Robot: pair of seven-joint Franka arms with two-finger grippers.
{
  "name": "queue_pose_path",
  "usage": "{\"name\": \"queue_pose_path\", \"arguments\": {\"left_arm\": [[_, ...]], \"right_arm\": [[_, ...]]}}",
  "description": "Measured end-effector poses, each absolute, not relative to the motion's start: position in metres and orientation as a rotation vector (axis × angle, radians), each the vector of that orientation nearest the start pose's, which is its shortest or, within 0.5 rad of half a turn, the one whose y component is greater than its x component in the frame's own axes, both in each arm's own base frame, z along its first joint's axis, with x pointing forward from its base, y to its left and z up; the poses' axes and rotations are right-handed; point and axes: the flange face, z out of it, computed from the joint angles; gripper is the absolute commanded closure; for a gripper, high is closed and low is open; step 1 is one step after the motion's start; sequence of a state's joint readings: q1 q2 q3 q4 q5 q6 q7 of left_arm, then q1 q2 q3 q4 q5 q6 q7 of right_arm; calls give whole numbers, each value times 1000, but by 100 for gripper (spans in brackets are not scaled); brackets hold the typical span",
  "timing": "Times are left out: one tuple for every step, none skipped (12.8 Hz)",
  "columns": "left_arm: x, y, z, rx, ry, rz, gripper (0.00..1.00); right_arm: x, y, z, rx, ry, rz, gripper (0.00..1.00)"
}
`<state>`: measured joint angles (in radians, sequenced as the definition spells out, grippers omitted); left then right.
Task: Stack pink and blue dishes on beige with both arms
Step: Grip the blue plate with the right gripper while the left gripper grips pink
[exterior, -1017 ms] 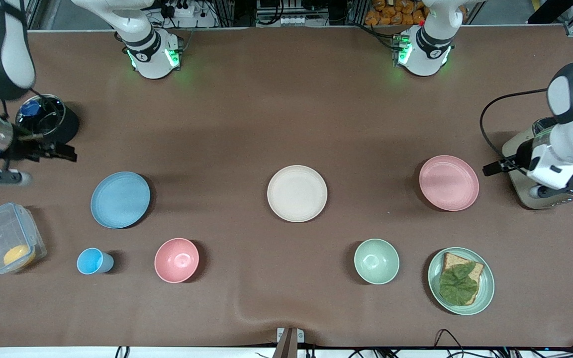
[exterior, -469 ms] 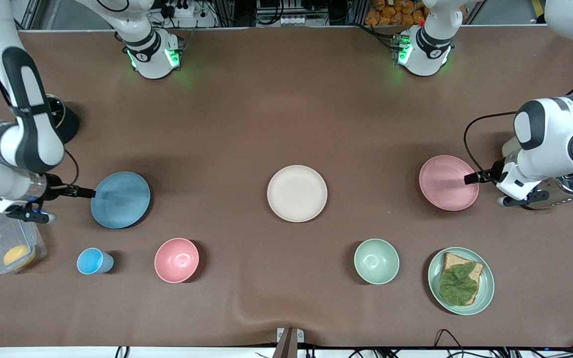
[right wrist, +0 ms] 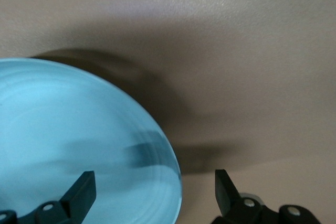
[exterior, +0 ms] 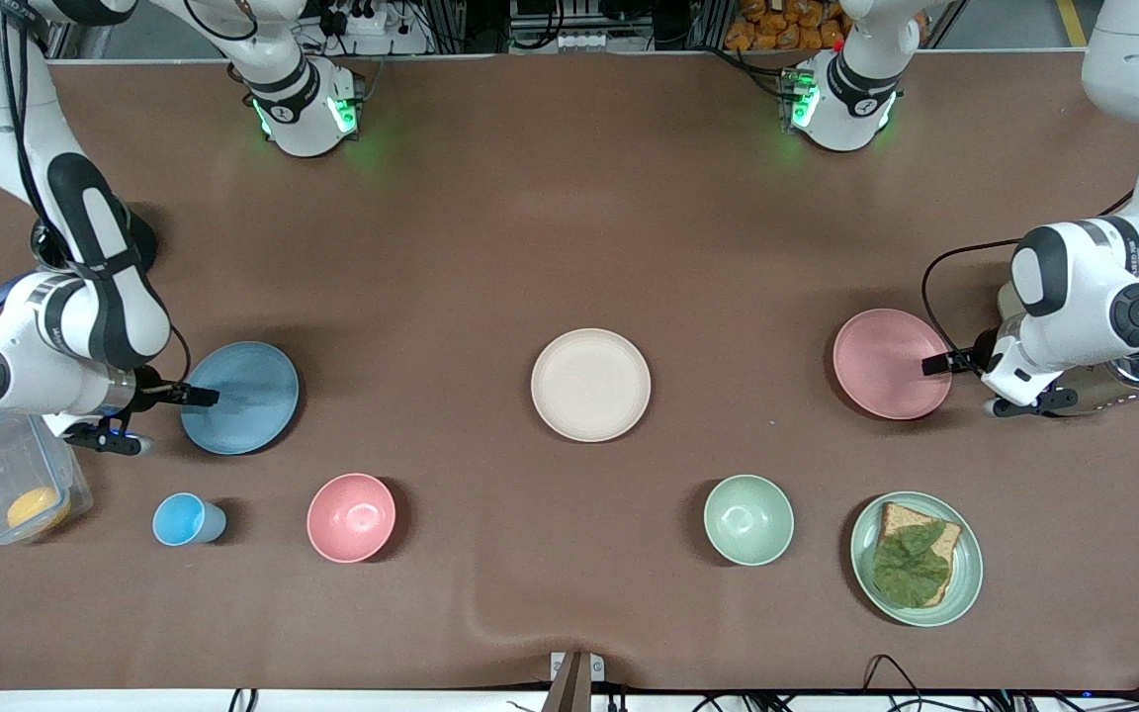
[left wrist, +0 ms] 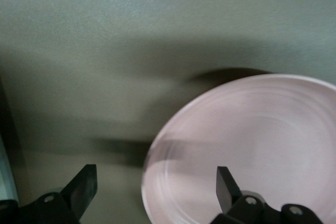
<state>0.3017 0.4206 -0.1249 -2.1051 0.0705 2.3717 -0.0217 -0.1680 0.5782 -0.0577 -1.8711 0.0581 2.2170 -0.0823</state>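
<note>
Left claw spread, straddling pink plate rim. Right claw spread at blue plate rim. Beige plate flat between them, bare table around.

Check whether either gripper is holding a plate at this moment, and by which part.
Nothing is held. The left gripper is open, its fingers straddling the pink plate rim. The right gripper is open astride the blue plate rim. Neither has closed.

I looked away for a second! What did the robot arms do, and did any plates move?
Both arms came down to the plates: the right gripper now reaches over the blue plate's rim, the left gripper over the pink plate's rim. Both are open, holding nothing. The plates, including the beige plate, stayed put.
</note>
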Motion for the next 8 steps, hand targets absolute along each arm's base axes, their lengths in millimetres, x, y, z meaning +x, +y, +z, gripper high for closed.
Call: {"name": "queue_pose_path", "arguments": {"left_arm": [[555,102,200,-3141,-238,237,0],[554,104,196,-3142,-241,236,0],[554,105,193,-3143,-246,236,11],[554,106,190,-3144,-248,237,32],[553,106,189,-3144,-249,239,57],[553,106,188,-3145,-247,240,80],[553,105,188,-3145,-246,239,100],[554,105,188,-3146,-244,239,100]], "right_arm": [[596,-135,184,-3065,230,352,73],[596,-140,183,-3065,192,344,87],[595,-146,183,-3066,173,332,93],[594,-151,181,-3065,164,328,94],[593,-154,180,-3064,159,330,94],[593,-153,178,-3063,155,332,94],[593,-152,177,-3062,152,333,94],[594,-151,181,-3058,150,334,94]]}}
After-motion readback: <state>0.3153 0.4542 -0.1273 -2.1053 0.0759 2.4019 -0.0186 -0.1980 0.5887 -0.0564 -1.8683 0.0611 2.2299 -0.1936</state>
